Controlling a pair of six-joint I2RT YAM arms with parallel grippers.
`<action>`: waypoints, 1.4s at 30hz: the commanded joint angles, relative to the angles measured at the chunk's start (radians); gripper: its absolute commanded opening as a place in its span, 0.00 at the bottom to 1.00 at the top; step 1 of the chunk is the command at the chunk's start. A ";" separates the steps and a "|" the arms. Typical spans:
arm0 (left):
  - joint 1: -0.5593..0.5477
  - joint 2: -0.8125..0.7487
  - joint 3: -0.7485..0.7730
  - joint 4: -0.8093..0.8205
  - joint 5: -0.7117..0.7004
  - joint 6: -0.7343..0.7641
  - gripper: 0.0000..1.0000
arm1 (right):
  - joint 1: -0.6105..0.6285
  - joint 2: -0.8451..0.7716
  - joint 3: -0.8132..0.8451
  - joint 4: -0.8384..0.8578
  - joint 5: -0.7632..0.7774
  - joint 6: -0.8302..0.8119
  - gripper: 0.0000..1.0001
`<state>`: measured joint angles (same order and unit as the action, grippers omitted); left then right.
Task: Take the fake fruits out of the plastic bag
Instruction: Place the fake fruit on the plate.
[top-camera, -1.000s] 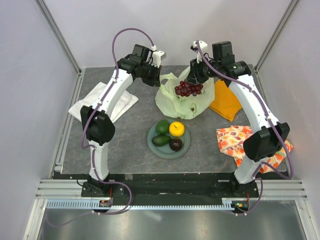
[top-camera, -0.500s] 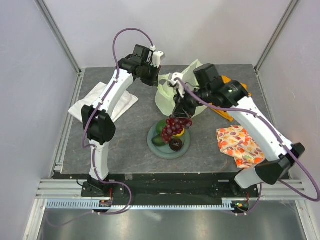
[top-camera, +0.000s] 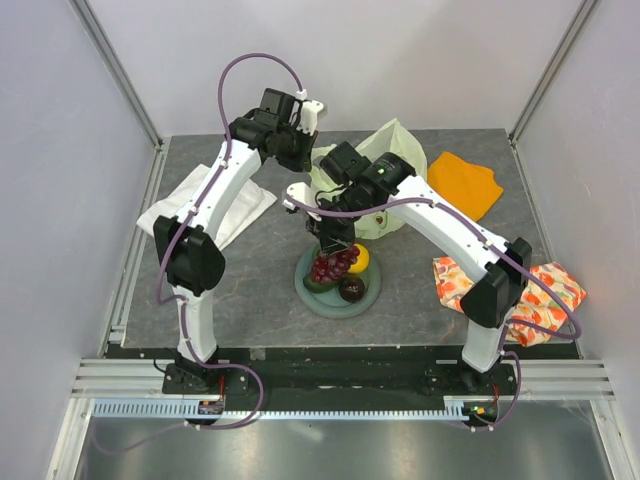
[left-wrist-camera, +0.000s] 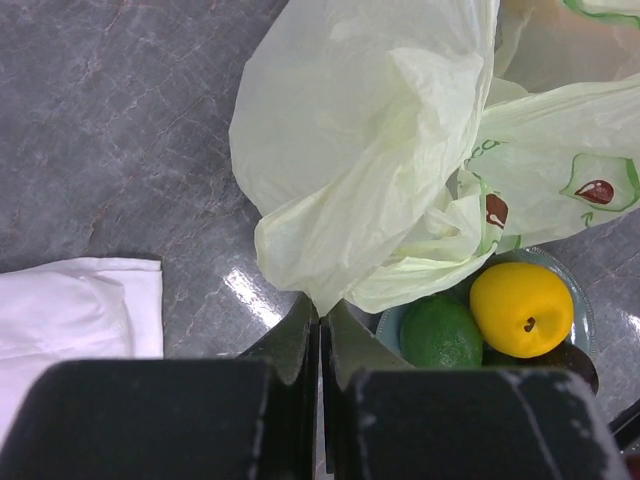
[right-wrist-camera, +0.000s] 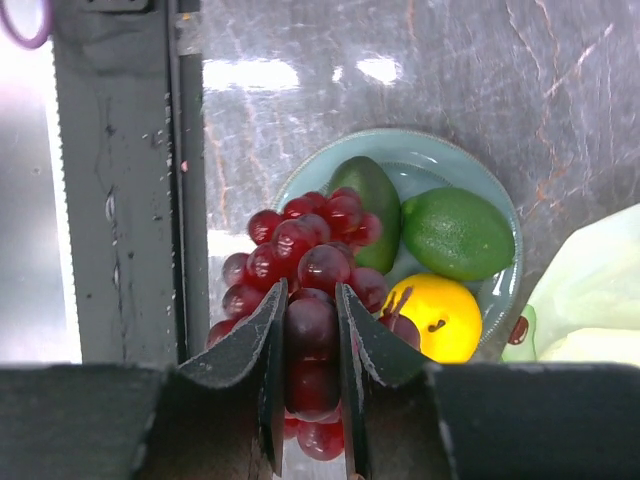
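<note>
Top view: the dark-red grape bunch, glossy and tightly clustered, hangs in the right gripper over the grey-green plate. The pale yellow-green plastic bag lies crumpled behind the plate on a dark grey stone-look table enclosed by pale walls.

Left wrist view: the left gripper is fully closed, pinching the bag's edge.

Right wrist view: the fingers, partly apart, clamp the bunch mid-length. Its long axis runs along the fingers, and its far end is over the plate.
</note>
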<state>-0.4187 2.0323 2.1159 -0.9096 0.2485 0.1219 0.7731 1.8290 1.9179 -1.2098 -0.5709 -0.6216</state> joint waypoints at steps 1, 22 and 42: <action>0.001 -0.064 -0.016 0.017 -0.020 0.038 0.01 | 0.029 -0.039 0.113 -0.102 -0.003 -0.076 0.03; 0.001 -0.086 -0.031 0.012 -0.035 0.048 0.02 | 0.091 0.026 0.142 -0.251 -0.047 -0.145 0.00; 0.003 -0.084 -0.043 0.011 -0.034 0.051 0.01 | 0.078 0.094 0.026 -0.232 0.019 -0.211 0.00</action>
<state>-0.4183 1.9942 2.0796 -0.9104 0.2150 0.1444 0.8600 1.8870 1.9415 -1.3514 -0.5644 -0.7956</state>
